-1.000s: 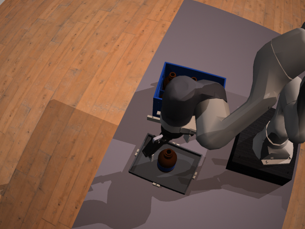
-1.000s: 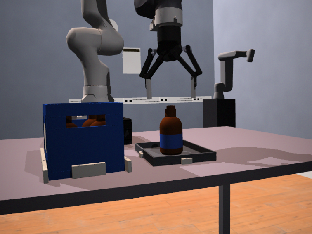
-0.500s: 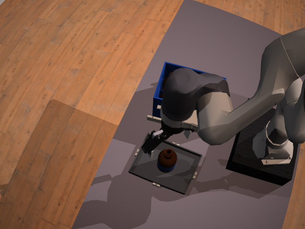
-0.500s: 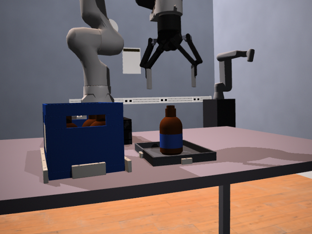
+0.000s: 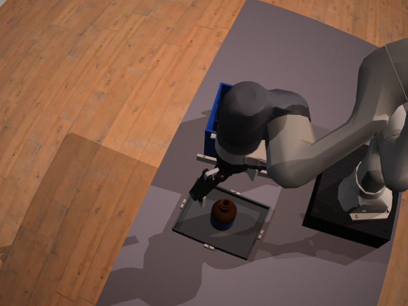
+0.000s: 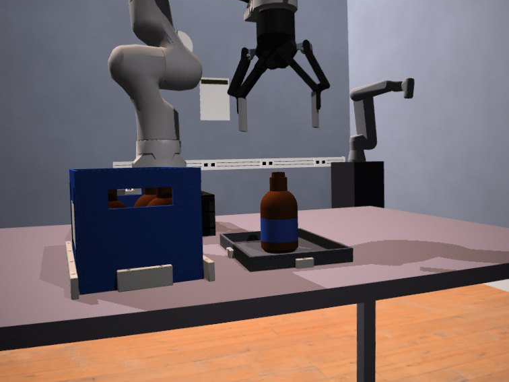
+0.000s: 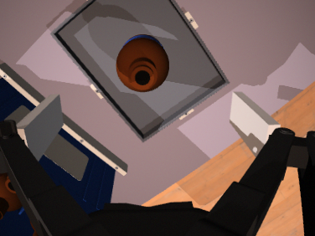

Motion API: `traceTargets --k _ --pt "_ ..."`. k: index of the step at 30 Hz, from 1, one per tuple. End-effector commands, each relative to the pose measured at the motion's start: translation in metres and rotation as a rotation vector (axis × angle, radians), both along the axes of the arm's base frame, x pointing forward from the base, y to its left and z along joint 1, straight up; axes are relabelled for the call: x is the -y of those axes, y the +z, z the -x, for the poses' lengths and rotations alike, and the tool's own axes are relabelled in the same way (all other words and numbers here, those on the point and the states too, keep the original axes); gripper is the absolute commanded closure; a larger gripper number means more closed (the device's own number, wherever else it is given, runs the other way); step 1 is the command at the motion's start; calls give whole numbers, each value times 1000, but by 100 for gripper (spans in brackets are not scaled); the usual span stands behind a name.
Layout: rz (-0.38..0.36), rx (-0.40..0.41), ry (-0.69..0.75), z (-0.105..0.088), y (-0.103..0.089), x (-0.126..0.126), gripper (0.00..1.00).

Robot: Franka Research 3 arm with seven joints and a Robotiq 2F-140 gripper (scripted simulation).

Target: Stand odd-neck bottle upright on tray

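Observation:
A brown bottle with a blue label [image 5: 223, 213] [image 6: 278, 211] [image 7: 142, 63] stands upright on the dark grey tray [image 5: 190, 232] [image 6: 322, 257] [image 7: 184, 46]. My gripper [image 6: 278, 129] [image 7: 147, 108] is wide open and empty, well above the bottle and touching nothing. The blue crate [image 5: 209, 141] [image 6: 138, 237] [image 7: 100, 184] stands level beside the tray. Brown bottles [image 6: 159, 197] [image 7: 9, 192] show inside the crate through its handle hole and at the lower left of the wrist view. The arm hides most of the crate in the top view, so I cannot count its bottles or compare their necks.
Light blocks [image 5: 208, 246] [image 6: 144, 277] [image 7: 186, 114] sit against the tray's and crate's outer sides. The arm's black base block [image 5: 344, 217] stands beyond the tray. The table's edge [image 6: 254, 311] runs along the near side in the exterior view.

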State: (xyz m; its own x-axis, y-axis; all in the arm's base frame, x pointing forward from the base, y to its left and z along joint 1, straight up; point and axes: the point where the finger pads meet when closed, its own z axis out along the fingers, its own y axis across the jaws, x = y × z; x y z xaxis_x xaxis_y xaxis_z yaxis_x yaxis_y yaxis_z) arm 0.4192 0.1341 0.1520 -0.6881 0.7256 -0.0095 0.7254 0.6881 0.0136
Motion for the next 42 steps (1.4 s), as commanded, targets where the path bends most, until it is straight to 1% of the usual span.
traceTargets --k 1,10,11,42 --pt "-1 -12 2 3 2 1 0" --pt "-1 -12 2 3 5 1 0" --pt "-1 -12 2 3 5 1 90" --pt "-1 -12 2 3 5 1 90"
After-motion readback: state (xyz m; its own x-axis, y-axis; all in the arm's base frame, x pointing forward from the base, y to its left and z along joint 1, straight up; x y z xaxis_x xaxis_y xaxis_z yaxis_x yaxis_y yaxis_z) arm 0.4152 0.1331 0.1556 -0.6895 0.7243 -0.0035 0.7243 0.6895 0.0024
